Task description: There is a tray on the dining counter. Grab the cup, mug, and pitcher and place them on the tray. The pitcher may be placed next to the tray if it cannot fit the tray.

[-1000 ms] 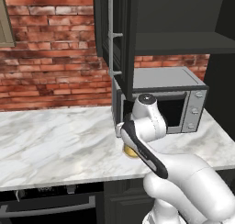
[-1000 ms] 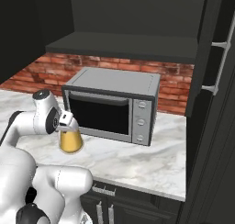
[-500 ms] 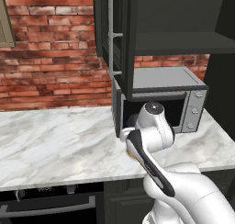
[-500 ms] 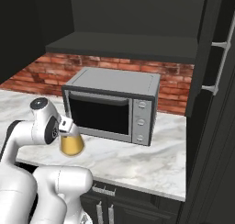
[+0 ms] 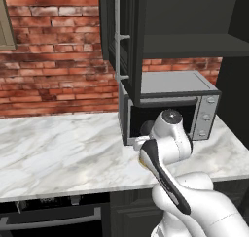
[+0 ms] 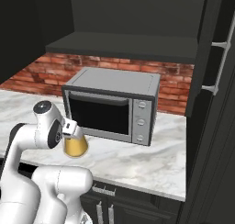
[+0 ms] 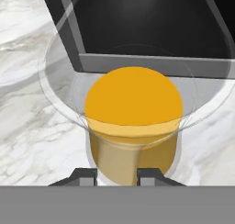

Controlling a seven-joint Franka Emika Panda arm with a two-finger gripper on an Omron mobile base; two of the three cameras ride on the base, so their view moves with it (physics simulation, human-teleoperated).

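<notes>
The pitcher (image 6: pixel 75 146) is conical, with an amber-gold lower part and a clear upper part. It is low over the marble wall counter (image 6: pixel 137 161), just in front of the microwave's door. My gripper (image 6: pixel 72 134) is shut on its side, below the rim. In the hand view the pitcher (image 7: pixel 133 108) sits right ahead, with its near wall between my fingertips (image 7: pixel 83 176). Whether its base touches the counter I cannot tell. In the left base view my own arm covers the gripper. The tray, cup, mug and dining counter are out of view.
A silver microwave (image 6: pixel 112 106) with a dark door stands on the counter against the brick wall (image 5: pixel 53 61). Dark upper cabinets hang close above it. A tall dark cabinet (image 6: pixel 211 126) closes off the right side. Bare marble (image 5: pixel 58 148) stretches to the left.
My arm has swung to the right and drawn the pitcher a little toward the counter's front edge, still along the microwave door. The grip has not changed, and the base has not moved.
</notes>
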